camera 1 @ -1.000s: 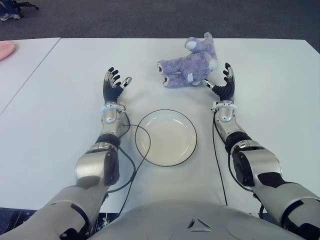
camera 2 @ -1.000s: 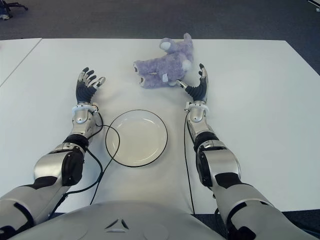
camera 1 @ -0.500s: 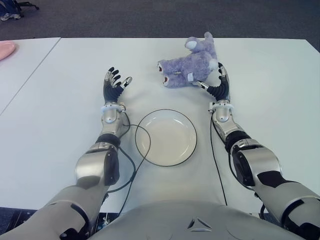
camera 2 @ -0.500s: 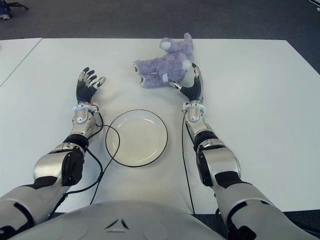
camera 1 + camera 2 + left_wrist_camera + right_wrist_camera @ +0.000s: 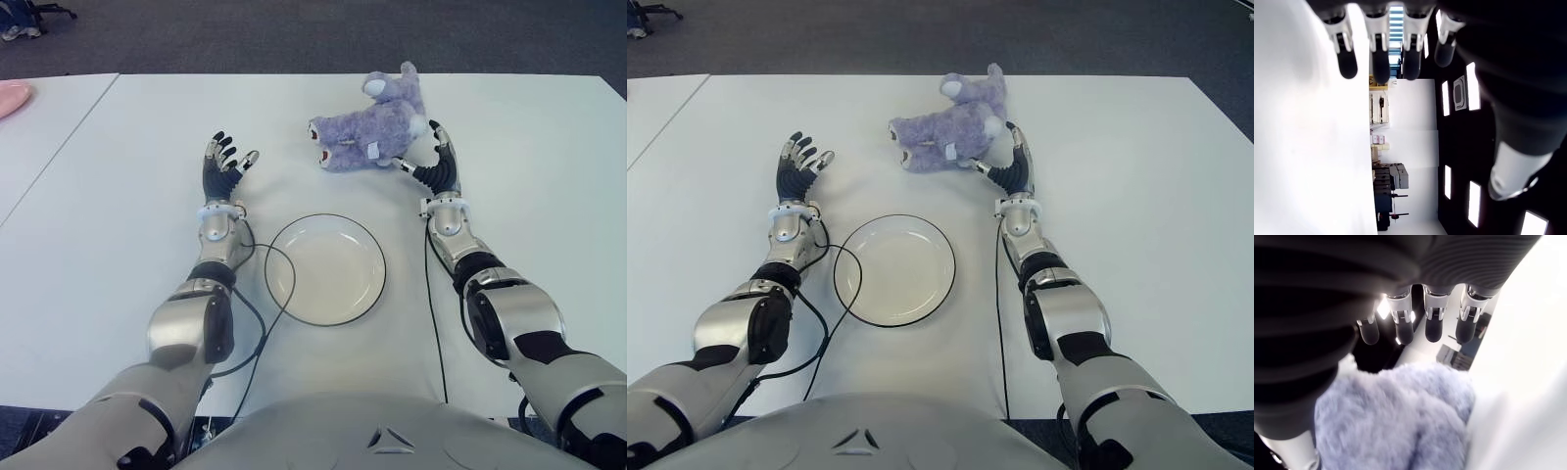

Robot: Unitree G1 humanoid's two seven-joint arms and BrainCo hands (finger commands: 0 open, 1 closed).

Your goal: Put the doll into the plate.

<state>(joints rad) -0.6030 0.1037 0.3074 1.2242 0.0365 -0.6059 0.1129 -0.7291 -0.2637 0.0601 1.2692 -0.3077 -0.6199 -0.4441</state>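
Observation:
A purple plush doll (image 5: 370,127) lies on its side on the white table (image 5: 529,186), beyond the plate. The round white plate (image 5: 325,269) with a dark rim sits between my forearms, with nothing in it. My right hand (image 5: 431,162) stands open just right of the doll, its fingers spread and close against the plush, holding nothing. The right wrist view shows the doll's fur (image 5: 1396,421) filling the space under the straight fingers (image 5: 1432,328). To the left of the plate, my left hand (image 5: 223,162) is open, palm facing inward, with nothing in it.
A black cable (image 5: 257,323) loops from my left forearm along the plate's left rim. A second white table (image 5: 39,147) adjoins on the left, with a pink object (image 5: 12,98) at its far edge. Dark carpet lies beyond the tables.
My right hand has moved in toward the doll, from a little way off its right side to right against it. The doll, plate and left hand have not moved.

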